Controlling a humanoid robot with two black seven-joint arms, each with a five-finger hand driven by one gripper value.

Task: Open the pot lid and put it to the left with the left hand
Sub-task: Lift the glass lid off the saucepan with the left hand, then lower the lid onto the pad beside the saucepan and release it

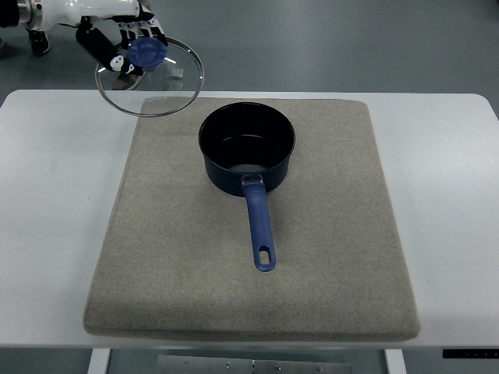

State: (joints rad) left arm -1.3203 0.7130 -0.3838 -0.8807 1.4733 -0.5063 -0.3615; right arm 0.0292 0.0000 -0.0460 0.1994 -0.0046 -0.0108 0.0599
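- Your left hand (pixel 117 48) comes in from the upper left corner and has its dark fingers closed on the blue knob (pixel 147 52) of the glass lid (pixel 150 75), which it holds in the air. The right hand is out of sight.
- The lid hangs just below and to the right of your hand, tilted, over the far left corner of the grey mat (pixel 249 226) and the white table (pixel 47 218) edge. The saucepan (pixel 246 149) sits uncovered, down and to the right of your hand, well apart from the lid.
- Watch the tilt: a one-point grip on a round knob lets the disc swing, and I judge a quick lowering could strike the rim on the table edge.
- Part of the lid appears to overhang the table's far side, so letting go there may drop it to the floor.
- The lid is clear glass with a thin metal rim, smooth and slippery.
- The pan is dark blue and glossy, round, with a long straight handle (pixel 260 226) pointing towards you; the mat looks coarse and felt-like.
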